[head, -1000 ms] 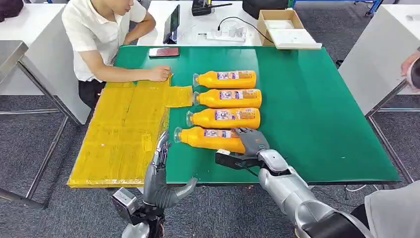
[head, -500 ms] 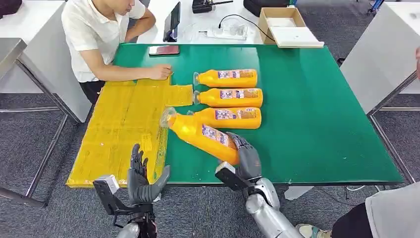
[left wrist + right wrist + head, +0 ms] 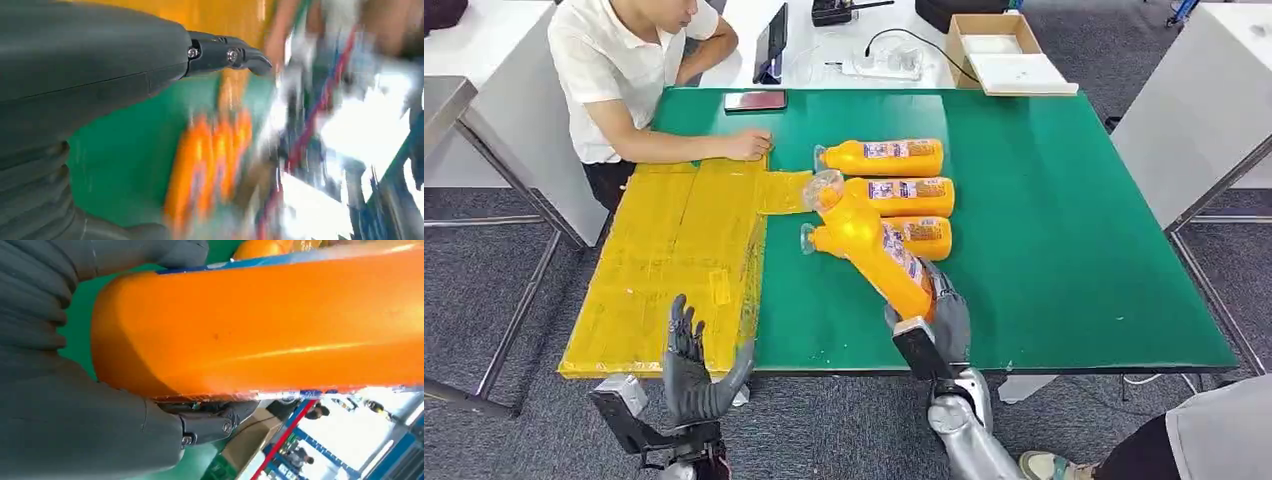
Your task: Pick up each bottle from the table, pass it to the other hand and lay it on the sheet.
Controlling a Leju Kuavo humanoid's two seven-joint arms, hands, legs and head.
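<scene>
- Right now the right hand point(image 3: 942, 312) holds one orange bottle point(image 3: 876, 250) by its base end, lifted off the green tabletop point(image 3: 1074, 230) and tilted, cap pointing far and left over the three bottles lying in a row.
- Gripped only at the base, the long body hangs out as a lever; if the fingers loosen, the bottle could swing down or slip out, as the right wrist view shows the hand wrapped round just the rounded end point(image 3: 150, 340).
- Its cap end passes just above the middle bottle point(image 3: 902, 195) and nearest lying bottle point(image 3: 924, 236); a dip could knock them and send them rolling, perhaps into the farthest bottle point(image 3: 882, 157).
- Meanwhile the left hand point(image 3: 694, 365) is moving, open, fingers spread and upright, at the near edge beside the yellow sheet point(image 3: 674, 260), well apart from the bottle.
- That gap makes the handover the risky step: a mistimed release before the left hand closes would likely drop the bottle onto the tabletop edge or floor.
- A person's hand point(image 3: 746, 146) rests on the sheet's far corner, so a placement too far back could meet it.
</scene>
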